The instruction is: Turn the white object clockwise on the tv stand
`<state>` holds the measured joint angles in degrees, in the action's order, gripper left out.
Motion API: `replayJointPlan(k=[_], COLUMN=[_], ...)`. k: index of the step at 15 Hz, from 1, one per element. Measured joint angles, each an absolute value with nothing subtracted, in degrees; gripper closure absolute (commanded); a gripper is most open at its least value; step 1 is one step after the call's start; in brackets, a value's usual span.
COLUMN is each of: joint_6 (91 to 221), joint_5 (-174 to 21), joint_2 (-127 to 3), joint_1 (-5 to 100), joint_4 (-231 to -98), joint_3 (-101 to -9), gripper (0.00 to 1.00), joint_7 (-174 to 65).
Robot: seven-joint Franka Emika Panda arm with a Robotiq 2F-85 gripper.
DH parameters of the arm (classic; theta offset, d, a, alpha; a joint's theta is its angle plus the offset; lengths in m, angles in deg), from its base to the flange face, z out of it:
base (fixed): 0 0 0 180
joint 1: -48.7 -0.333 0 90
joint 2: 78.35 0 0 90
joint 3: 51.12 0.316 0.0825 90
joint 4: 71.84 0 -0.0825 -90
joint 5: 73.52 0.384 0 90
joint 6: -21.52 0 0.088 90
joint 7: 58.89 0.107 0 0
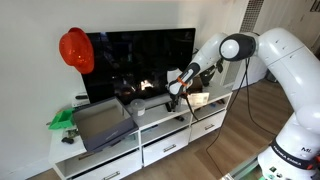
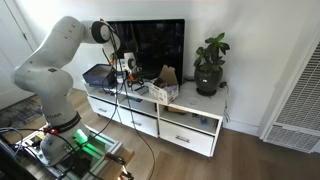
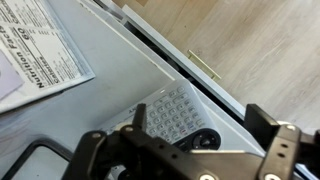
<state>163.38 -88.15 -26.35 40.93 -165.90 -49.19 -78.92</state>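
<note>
The white object is a white remote (image 3: 172, 112) with grey keys and a black round pad. It lies on the glossy white tv stand (image 3: 110, 80) near the stand's front edge. In the wrist view my gripper (image 3: 198, 120) is open just above the remote, with one dark finger on each side of it. In both exterior views the gripper (image 1: 176, 96) (image 2: 128, 72) hangs low over the top of the tv stand (image 1: 170, 135) (image 2: 190, 125), in front of the black TV (image 1: 140, 60). The remote is hidden by the arm in those views.
The printed side of a cardboard food box is beside the remote. On the stand are a grey bin (image 1: 100, 122), a green object (image 1: 62, 118), the cardboard box (image 2: 165, 80) and a potted plant (image 2: 210, 65). A red helmet (image 1: 76, 50) hangs by the TV. Wood floor (image 3: 250, 50) lies below the edge.
</note>
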Motion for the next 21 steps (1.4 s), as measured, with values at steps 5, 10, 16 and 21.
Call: replayJointPlan(k=[5,10,16,21], joint_6=[156.3,153.3,153.1,150.3], joint_5=[-89.4,-92.8,-94.2,-94.1], joint_2=[-25.9,-25.2,-20.6,-15.9], joint_1=[43.3,40.1,33.5,31.9], joint_4=[-165.9,-165.0,-161.2,-155.6], joint_3=[-47.4,-50.2,-54.2,-55.8], gripper=[0.0,0.0,0.0,0.0], joint_7=[-88.2,-79.8,-63.4,-54.6])
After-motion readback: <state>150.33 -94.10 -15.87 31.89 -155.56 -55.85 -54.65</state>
